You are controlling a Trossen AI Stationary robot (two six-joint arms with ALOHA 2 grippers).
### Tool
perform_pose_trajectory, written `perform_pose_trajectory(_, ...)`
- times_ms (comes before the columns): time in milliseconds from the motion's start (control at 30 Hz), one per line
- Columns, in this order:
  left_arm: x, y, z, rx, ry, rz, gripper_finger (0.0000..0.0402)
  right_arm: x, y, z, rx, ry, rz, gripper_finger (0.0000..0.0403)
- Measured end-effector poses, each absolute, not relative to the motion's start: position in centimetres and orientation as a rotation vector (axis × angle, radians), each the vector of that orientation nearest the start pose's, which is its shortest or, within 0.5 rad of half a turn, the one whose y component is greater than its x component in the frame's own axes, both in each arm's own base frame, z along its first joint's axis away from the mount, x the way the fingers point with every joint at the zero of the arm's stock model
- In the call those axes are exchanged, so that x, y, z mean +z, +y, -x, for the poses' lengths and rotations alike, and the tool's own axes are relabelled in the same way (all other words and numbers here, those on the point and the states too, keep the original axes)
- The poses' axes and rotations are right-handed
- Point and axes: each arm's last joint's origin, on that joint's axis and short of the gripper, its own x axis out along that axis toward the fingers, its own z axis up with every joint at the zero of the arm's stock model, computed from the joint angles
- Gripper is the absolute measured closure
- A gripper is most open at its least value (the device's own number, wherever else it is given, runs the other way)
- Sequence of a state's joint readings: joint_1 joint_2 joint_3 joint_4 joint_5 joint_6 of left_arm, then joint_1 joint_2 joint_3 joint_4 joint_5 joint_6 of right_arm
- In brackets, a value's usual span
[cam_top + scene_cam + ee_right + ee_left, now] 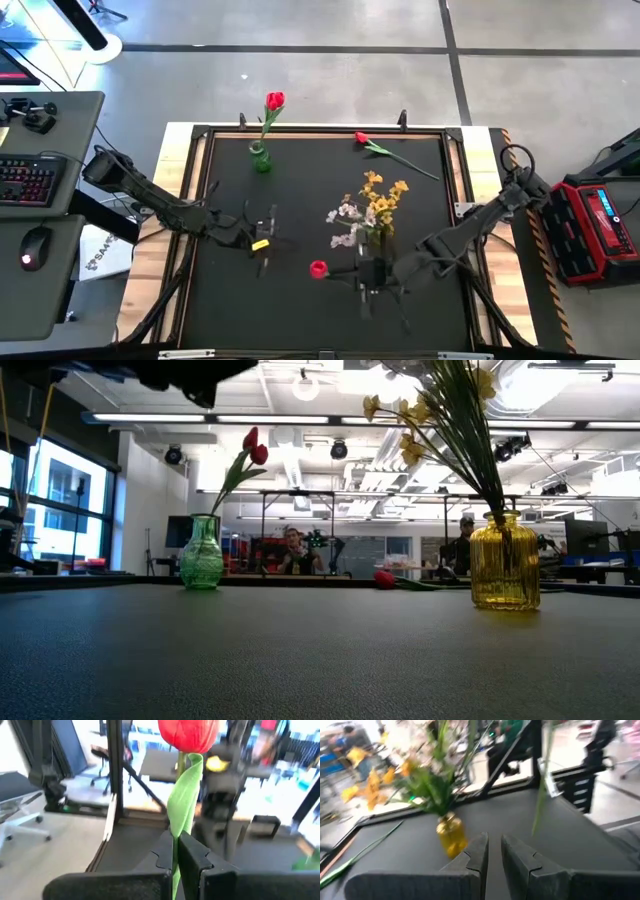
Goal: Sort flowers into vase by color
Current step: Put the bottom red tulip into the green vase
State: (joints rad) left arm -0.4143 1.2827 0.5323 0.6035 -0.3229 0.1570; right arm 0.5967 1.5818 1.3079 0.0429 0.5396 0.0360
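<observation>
a light, floppy red tulip (188, 734) is being pinched by its thin stem in the closed right gripper (176, 851) beside the yellow vase (372, 243), while the left gripper (493, 851) is hovering nearly closed, holding nothing.

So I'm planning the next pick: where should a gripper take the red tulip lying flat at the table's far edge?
Grip the red tulip mid-stem, from straight above, jaws across the thin green stem; it lies flat and clear of both vases.
</observation>
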Motion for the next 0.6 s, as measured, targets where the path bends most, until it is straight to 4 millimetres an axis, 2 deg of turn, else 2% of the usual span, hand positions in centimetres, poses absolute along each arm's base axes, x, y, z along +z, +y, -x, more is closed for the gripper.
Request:
perform_pose_trajectory(167,22.4,-9.7,-24.2,-0.127,0.085,-0.196,0.0345,34.8,18.7,-31.7,0.064,0.095,0.191,0.0403)
perform_pose_trajectory(400,23.5,-9.6,-24.3,-0.112,-0.019,-0.144,0.0275,35.7,16.9,-32.9,0.056,0.014,0.193,0.0403)
perform_pose_trajectory(600,24.4,-9.5,-24.7,-0.099,-0.041,-0.123,0.0233,34.7,16.0,-34.7,0.086,-0.020,0.203,0.0403)
